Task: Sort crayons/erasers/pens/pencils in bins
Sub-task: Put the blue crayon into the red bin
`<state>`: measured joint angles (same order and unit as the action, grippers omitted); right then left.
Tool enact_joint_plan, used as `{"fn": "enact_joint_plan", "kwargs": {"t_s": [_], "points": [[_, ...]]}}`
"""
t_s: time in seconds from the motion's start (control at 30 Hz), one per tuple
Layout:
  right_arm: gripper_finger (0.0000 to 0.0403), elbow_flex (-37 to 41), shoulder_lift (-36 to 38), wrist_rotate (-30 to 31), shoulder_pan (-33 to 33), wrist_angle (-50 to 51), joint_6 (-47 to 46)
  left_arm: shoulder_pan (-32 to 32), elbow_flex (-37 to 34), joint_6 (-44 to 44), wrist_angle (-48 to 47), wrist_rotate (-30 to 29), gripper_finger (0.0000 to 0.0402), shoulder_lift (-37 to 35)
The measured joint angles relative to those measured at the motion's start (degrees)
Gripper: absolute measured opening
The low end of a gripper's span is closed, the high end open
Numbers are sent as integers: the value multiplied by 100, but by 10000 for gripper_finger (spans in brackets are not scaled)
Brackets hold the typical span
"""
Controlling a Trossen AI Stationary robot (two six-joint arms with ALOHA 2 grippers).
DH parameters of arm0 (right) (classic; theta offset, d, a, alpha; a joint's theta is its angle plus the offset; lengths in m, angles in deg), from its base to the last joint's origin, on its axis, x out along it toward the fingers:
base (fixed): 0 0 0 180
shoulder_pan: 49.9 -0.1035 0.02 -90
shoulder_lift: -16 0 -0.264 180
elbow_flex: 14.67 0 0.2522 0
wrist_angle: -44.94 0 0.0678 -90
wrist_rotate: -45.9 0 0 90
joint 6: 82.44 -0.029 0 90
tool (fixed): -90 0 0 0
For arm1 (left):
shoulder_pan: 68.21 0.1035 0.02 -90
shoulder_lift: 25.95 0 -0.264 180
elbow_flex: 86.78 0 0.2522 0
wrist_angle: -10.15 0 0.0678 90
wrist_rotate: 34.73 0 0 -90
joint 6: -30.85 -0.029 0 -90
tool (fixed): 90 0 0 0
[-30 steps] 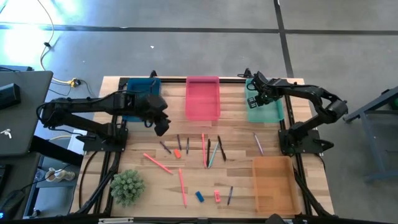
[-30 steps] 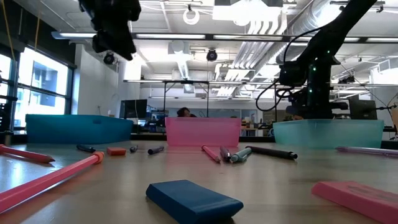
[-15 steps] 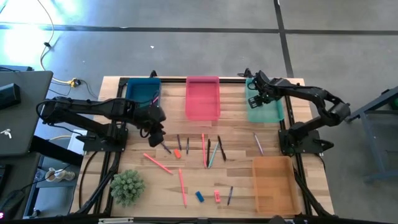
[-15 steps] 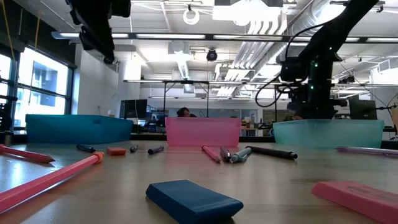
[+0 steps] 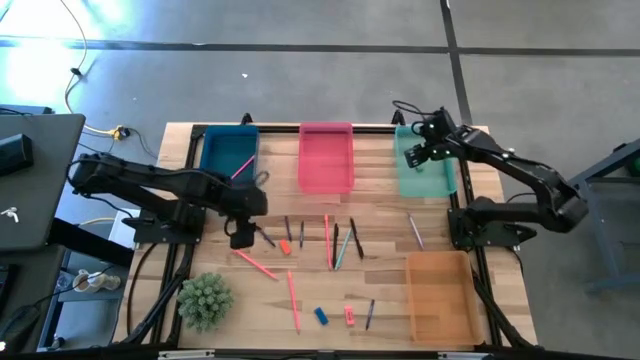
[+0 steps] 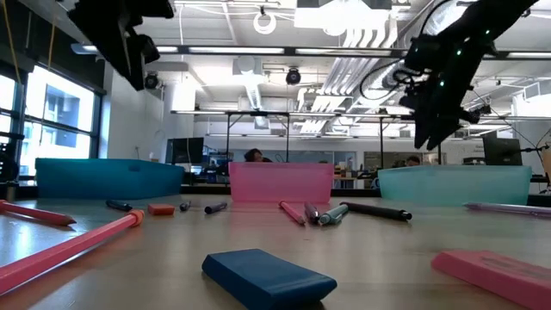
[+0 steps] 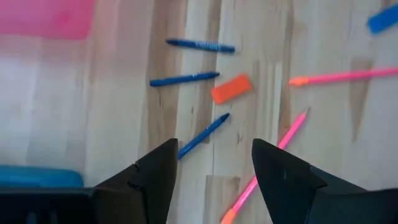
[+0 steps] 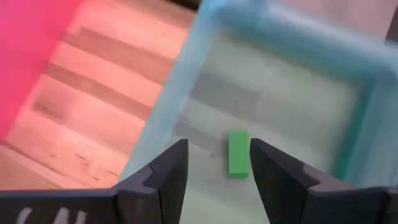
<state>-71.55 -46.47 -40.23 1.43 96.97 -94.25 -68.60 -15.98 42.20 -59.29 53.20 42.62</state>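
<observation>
My left gripper (image 5: 240,236) hangs open over the table's left middle. Its fingers (image 7: 155,168) point down, and a blue pen (image 7: 203,135) lies flat on the wood below them, untouched. An orange eraser (image 7: 231,88) and a pink pencil (image 7: 273,158) lie close by. My right gripper (image 5: 418,155) stands open above the teal bin (image 5: 430,180). A green eraser (image 8: 237,153) lies flat on that bin's floor, below the gap between the fingers. The dark blue bin (image 5: 228,152) holds a pink stick (image 5: 242,165). The pink bin (image 5: 326,158) and the orange bin (image 5: 438,295) stand apart.
Pens and pencils (image 5: 335,243) lie scattered on the middle of the table. A blue eraser (image 5: 320,316) and a pink eraser (image 5: 349,315) sit near the front edge. A green spiky plant (image 5: 205,300) stands at the front left. A purple pen (image 5: 415,232) lies near the right arm's base.
My left gripper has gone from beside the dark blue bin toward the table's near edge and a little left, sinking slightly and rolling about its own line. My right gripper has risen out of the teal bin and now hangs above it.
</observation>
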Motion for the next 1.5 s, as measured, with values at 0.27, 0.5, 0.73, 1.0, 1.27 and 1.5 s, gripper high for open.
{"fn": "enact_joint_plan", "kwargs": {"t_s": [0.27,0.5,0.73,1.0,1.27,1.5], "points": [[161,0,677,-10,2,-128,77,-124,0,-853,410,-7,179,968],[161,0,782,-46,0,-73,77,-126,-7,-1491,586,265,168,1572],[161,0,778,-80,0,-77,130,-128,-4,-1823,732,291,161,1986],[161,0,778,-73,0,-79,179,-128,-287,-1912,1182,337,161,2465],[161,0,775,-71,0,-80,169,-128,-923,-1755,1590,334,161,2477],[161,0,773,-69,0,-82,164,-128,-1250,-1791,1865,260,161,2433]]}}
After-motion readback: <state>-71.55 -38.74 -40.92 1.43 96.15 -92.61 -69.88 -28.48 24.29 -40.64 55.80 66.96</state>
